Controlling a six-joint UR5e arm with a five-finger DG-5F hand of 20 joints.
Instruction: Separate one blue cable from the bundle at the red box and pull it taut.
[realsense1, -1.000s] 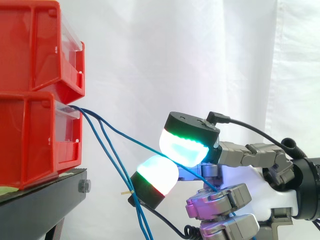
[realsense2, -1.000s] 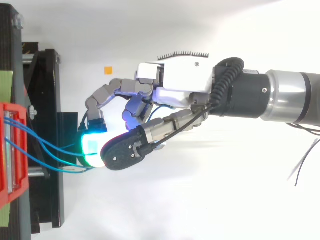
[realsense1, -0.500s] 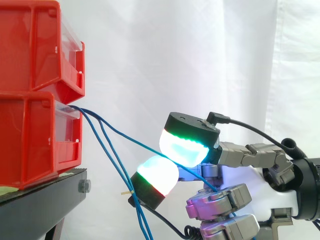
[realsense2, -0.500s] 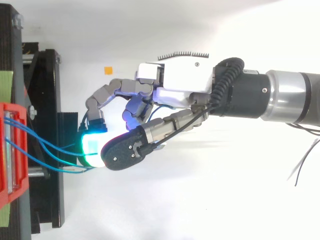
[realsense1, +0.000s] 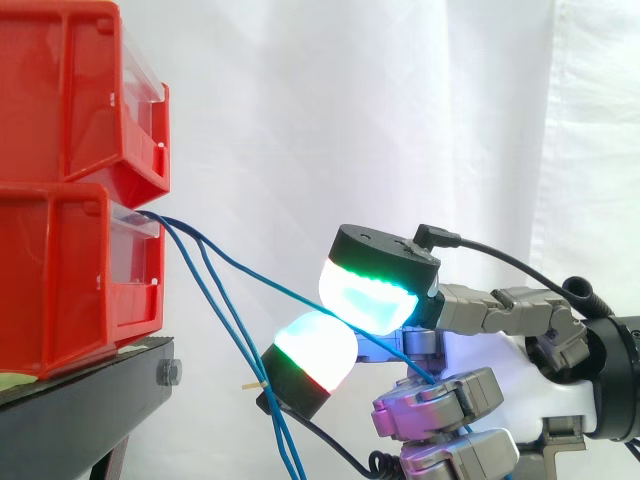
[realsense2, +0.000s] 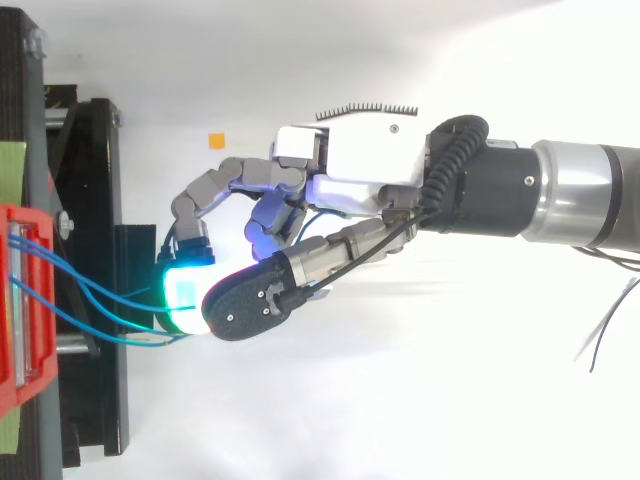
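**One blue cable pinched clear of the bundle at the red box**

The hand (realsense2: 350, 165) comes in from the right and is closed in a pinch. Two of its fingertips meet on a single blue cable (realsense1: 275, 286): an upper pad (realsense1: 372, 290) glowing cyan with a green rim, and a lower pad (realsense1: 315, 352) glowing white with a red rim. The remaining fingers are curled in below and behind the pinch.

In the side view the held cable leaves the front lip of the red box (realsense1: 70, 285) at the left. It slopes down and to the right in a nearly straight line, passes between the two pads, and carries on into the curled fingers. The other cables of the bundle (realsense1: 160, 218) start at the same lip. They drop steeply, hang loose to the left of the lower pad, and run out at the bottom edge, apart from the held strand for most of their length.

The red box sits on a black stand (realsense1: 85, 400), with an upper red bin (realsense1: 70, 90) stacked on top of it. A white curtain (realsense1: 400, 110) hangs behind.

From above, the blue strands fan out rightward from the red box across the stand toward the glowing pad. The arm (realsense2: 570, 190) stretches off to the right edge. A small orange square (realsense2: 216, 140) lies on the white surface on the far side of the fingers, well apart from the cables.
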